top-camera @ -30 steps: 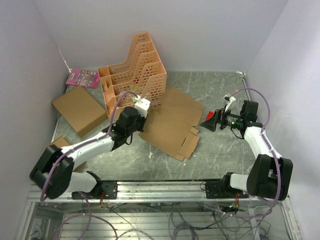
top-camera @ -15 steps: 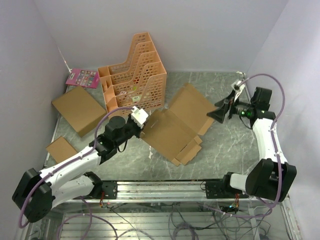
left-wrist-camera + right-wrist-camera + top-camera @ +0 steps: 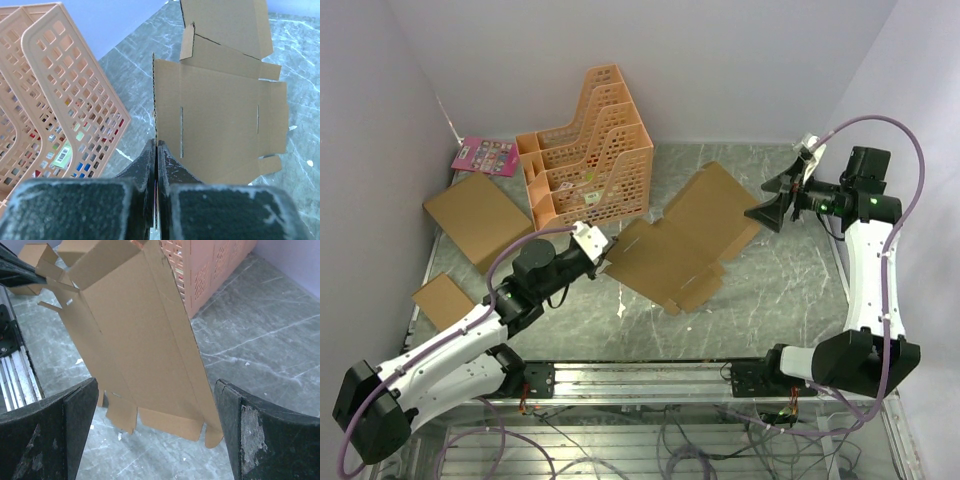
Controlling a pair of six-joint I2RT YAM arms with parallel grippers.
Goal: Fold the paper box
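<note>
The paper box [image 3: 680, 240] is an unfolded brown die-cut sheet with notched flaps, held up slanted over the middle of the table. My left gripper [image 3: 601, 253] is shut on its left edge. In the left wrist view the black fingers [image 3: 150, 160] pinch the thin cardboard edge and the paper box [image 3: 220, 110] stretches away from them. My right gripper [image 3: 772, 207] hangs open in the air just off the sheet's far right end, touching nothing. In the right wrist view the paper box [image 3: 135, 335] slopes below the right gripper [image 3: 156, 387], between its wide-spread fingers [image 3: 75, 410].
An orange mesh file rack [image 3: 588, 145] stands at the back, close to the sheet's left end, and shows in the left wrist view as the rack [image 3: 50, 100]. A larger flat brown box [image 3: 480, 218], a smaller brown box [image 3: 443, 298] and a pink card [image 3: 485, 155] lie at the left. Walls close in on three sides.
My left arm has drawn back toward the near left, still gripping the sheet, which has swung round. My right arm has risen and moved back to the far right, staying open.
</note>
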